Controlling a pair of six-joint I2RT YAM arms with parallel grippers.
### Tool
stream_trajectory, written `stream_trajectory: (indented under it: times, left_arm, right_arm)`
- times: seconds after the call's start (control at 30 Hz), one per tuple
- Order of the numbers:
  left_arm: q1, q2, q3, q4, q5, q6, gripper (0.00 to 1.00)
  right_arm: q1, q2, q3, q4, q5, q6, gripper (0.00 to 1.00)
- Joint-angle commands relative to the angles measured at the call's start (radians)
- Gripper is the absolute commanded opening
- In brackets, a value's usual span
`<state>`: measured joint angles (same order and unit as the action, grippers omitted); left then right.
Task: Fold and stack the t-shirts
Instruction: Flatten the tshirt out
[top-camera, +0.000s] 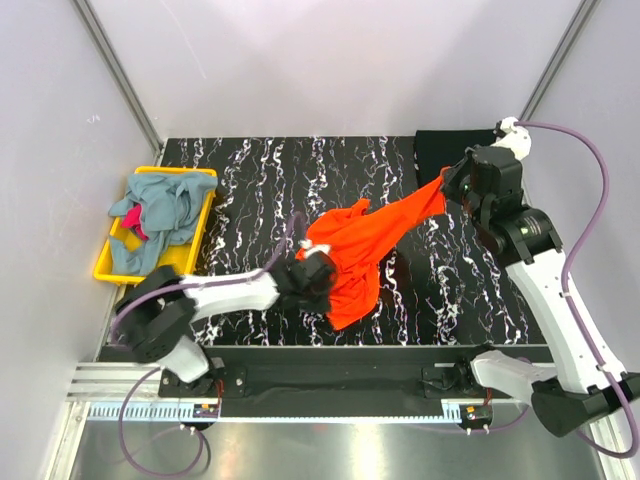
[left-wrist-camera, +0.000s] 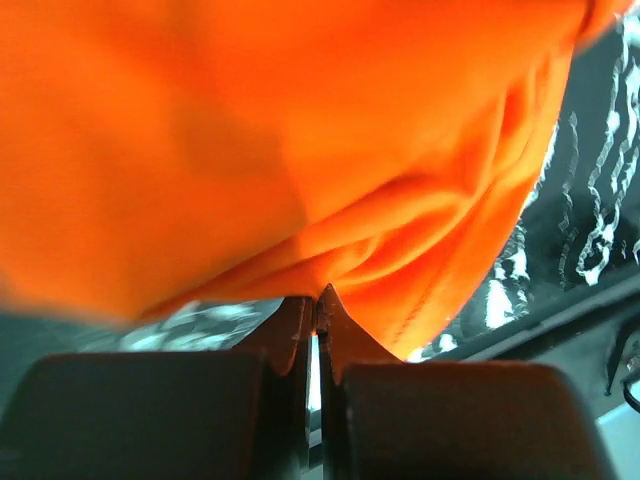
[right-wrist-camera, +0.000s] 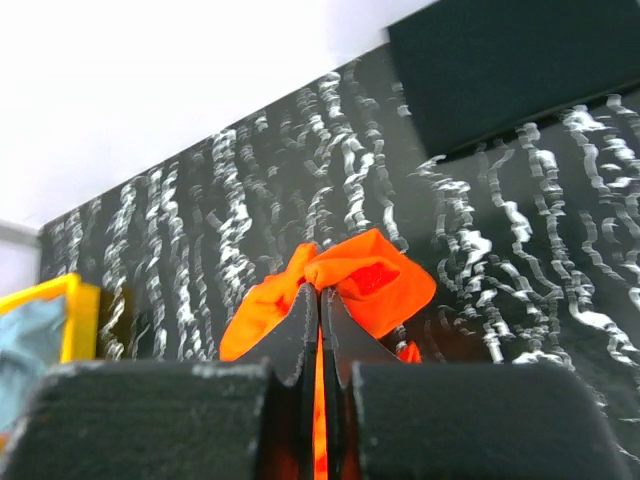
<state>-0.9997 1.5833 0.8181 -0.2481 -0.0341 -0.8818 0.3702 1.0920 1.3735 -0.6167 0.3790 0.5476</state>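
The bright orange t-shirt (top-camera: 360, 250) slants up, bunched, from the marbled table between both grippers. My left gripper (top-camera: 312, 268) is shut on its lower left part; in the left wrist view the orange cloth (left-wrist-camera: 300, 150) fills the frame above the closed fingertips (left-wrist-camera: 318, 300). My right gripper (top-camera: 447, 183) is shut on the shirt's upper right end, and orange cloth (right-wrist-camera: 370, 275) bunches over its tips (right-wrist-camera: 321, 292). A folded black t-shirt (top-camera: 450, 152) lies at the far right corner and shows in the right wrist view (right-wrist-camera: 510, 60). Grey-blue t-shirts (top-camera: 160, 205) and a magenta one (top-camera: 133, 222) lie in the bin.
A yellow plastic bin (top-camera: 115, 268) stands at the table's left edge and its corner shows in the right wrist view (right-wrist-camera: 50, 300). White walls close the back and sides. The arm bases sit on a rail at the near edge (top-camera: 330, 385).
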Motion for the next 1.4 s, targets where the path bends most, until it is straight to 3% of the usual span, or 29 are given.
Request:
stream_trajectory:
  times: [0.0, 0.07, 0.1, 0.2, 0.3, 0.37, 0.57, 0.87, 1.07, 1.2, 1.37]
  left_arm:
    - [0.157, -0.227, 0.087, -0.195, -0.131, 0.099, 0.0]
    - [0.26, -0.363, 0.166, -0.264, -0.138, 0.195, 0.0]
    - [0.37, -0.387, 0.199, -0.284, -0.133, 0.223, 0.0]
    - [0.545, -0.382, 0.34, -0.373, -0.078, 0.32, 0.0]
    - [0.642, -0.332, 0.412, -0.405, 0.014, 0.366, 0.0]
    - [0.679, -0.303, 0.42, -0.407, 0.078, 0.376, 0.0]
    - [0.743, -0.258, 0.418, -0.421, 0.123, 0.403, 0.0]
    - [0.757, -0.434, 0.576, -0.589, 0.168, 0.455, 0.0]
    - [0.759, -0.476, 0.543, -0.634, 0.188, 0.483, 0.0]
    - [0.762, -0.332, 0.544, -0.628, 0.185, 0.537, 0.0]
    - [0.786, 0.051, 0.732, -0.577, 0.189, 0.569, 0.0]
  right_arm:
    - [-0.063, 0.068, 0.129, -0.063, 0.095, -0.012, 0.0]
    - [-0.109, 0.075, 0.203, -0.135, 0.097, -0.006, 0.0]
    - [-0.116, 0.071, 0.22, -0.156, 0.109, 0.0, 0.0]
    - [-0.123, 0.042, 0.28, -0.195, 0.132, -0.003, 0.0]
    - [-0.123, 0.0, 0.263, -0.251, 0.107, 0.003, 0.0]
    - [-0.123, -0.058, 0.167, -0.25, 0.059, 0.015, 0.0]
    - [-0.123, -0.138, -0.031, -0.244, 0.051, 0.043, 0.0]
    - [-0.125, -0.179, 0.068, -0.293, 0.035, 0.031, 0.0]
    - [-0.123, -0.233, -0.046, -0.282, -0.038, 0.072, 0.0]
    - [-0.125, -0.251, -0.16, -0.241, -0.049, 0.098, 0.0]
    - [-0.125, -0.233, -0.266, -0.184, -0.02, 0.121, 0.0]
